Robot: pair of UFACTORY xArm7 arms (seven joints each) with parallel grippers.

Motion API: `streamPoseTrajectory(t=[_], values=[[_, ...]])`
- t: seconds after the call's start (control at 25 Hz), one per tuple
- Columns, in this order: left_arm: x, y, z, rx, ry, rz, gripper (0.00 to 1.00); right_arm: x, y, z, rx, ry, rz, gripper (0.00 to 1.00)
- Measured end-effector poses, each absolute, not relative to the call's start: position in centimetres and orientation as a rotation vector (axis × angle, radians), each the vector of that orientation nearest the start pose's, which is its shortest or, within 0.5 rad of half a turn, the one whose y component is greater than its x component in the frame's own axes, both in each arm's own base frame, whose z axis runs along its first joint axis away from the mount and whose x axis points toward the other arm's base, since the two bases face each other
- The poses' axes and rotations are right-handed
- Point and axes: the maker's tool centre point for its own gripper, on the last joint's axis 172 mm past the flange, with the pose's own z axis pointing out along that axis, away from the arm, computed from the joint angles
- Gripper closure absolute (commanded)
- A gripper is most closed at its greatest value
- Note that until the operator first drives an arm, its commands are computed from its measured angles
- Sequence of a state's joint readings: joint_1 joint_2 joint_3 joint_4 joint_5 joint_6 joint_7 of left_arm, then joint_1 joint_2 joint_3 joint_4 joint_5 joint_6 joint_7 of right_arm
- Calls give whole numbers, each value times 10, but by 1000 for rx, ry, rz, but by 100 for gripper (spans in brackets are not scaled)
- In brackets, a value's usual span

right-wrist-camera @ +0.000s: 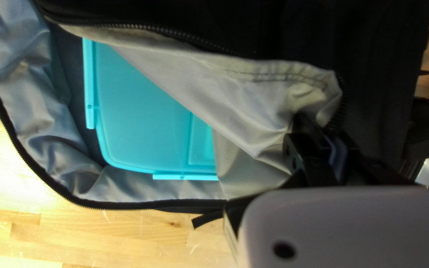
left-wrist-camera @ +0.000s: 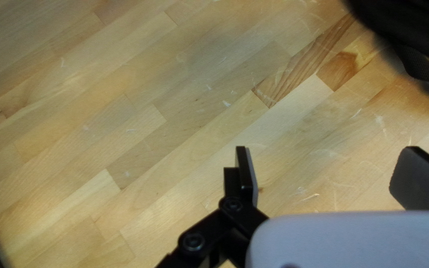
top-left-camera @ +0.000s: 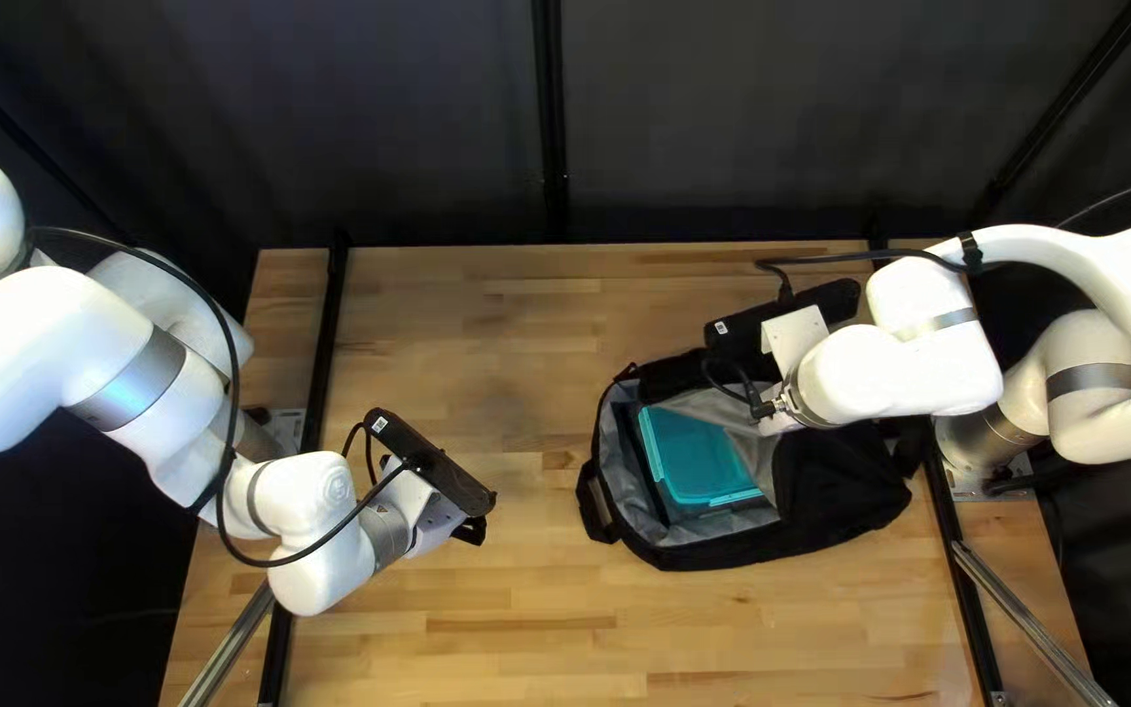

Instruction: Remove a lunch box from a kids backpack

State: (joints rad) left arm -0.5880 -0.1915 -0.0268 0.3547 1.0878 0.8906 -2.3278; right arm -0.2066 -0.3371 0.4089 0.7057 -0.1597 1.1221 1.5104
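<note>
Top left: our left hand (top-left-camera: 469, 529) slants down, left of the backpack (top-left-camera: 854, 504); our right hand (top-left-camera: 776, 416) reaches leftward over it.
Left wrist: released, wide.
Right wrist: clenched on grey flap (right-wrist-camera: 254, 109); lunch box (right-wrist-camera: 140, 109) inside the backpack.

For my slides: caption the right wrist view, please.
Teal lunch box in an open backpack, the right gripper pinching its gray-lined flap.

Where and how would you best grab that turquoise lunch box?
Probably by its edge farthest from the grey flap, coming from above. The lunch box lies lid-up in the open backpack, that edge is mostly uncovered, and there seems to be finger room beside it.
</note>
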Motion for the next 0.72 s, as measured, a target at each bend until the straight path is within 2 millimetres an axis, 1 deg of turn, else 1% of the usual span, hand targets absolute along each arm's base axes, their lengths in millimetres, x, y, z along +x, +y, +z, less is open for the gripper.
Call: streamPoseTrajectory(t=[0.16, 0.44, 0.72], values=[[324, -52, 79, -2388, -1078, -922, 0, 342, 16, 179, -2751, 2002, -231, 100], [324, -52, 79, -2388, -1078, -922, 0, 347, 14, 180, -2761, 1979, -225, 100], [324, -52, 79, -2388, -1078, -922, 0, 347, 14, 180, -2763, 1976, -223, 100]])
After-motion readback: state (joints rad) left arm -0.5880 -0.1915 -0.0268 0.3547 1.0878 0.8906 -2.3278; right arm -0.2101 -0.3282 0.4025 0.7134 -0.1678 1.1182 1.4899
